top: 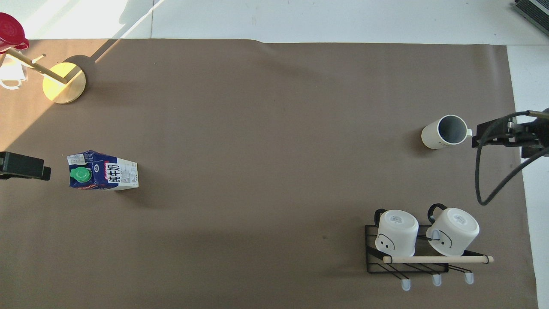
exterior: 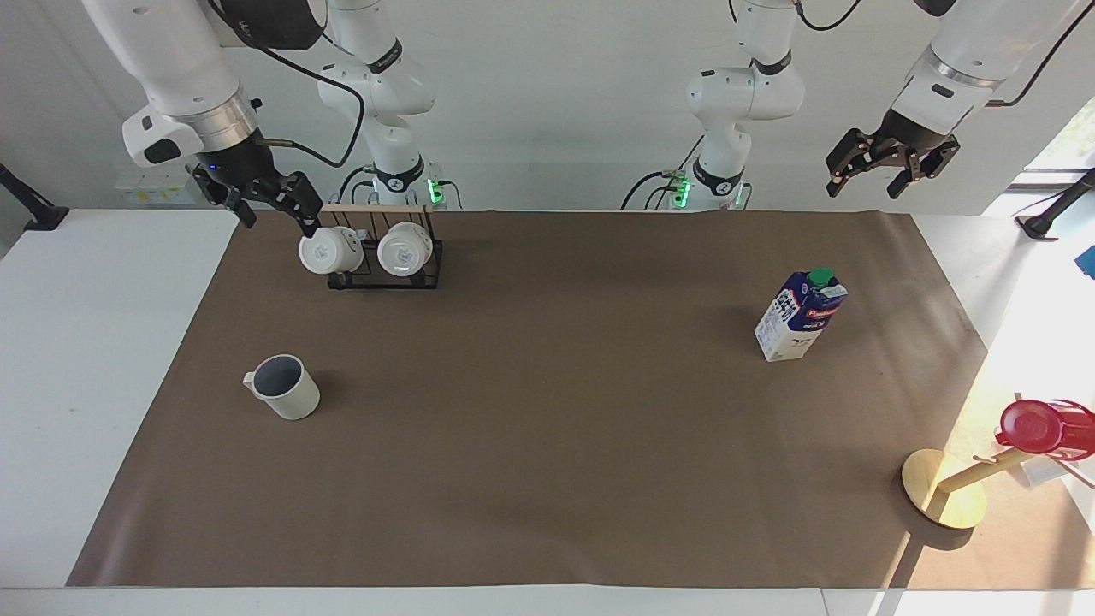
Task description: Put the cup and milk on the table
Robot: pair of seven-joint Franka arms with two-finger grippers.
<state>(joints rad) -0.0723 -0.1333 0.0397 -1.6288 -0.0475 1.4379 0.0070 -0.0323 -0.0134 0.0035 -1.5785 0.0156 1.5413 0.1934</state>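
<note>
Table (exterior: 103,359), white, brown mat (exterior: 547,445): cup (exterior: 287,387) and milk (exterior: 801,315) upright, well apart; left gripper (exterior: 890,167) and right gripper (exterior: 269,205) raised, fingers spread, empty

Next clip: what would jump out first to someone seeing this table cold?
Probably the milk, a blue-and-white carton standing upright on the brown mat of the table toward the left arm's end, and the cup upright toward the right arm's end. Both end effectors hang open and empty in the air: the left end effector near the milk, the right end effector near the upright cup.
</note>
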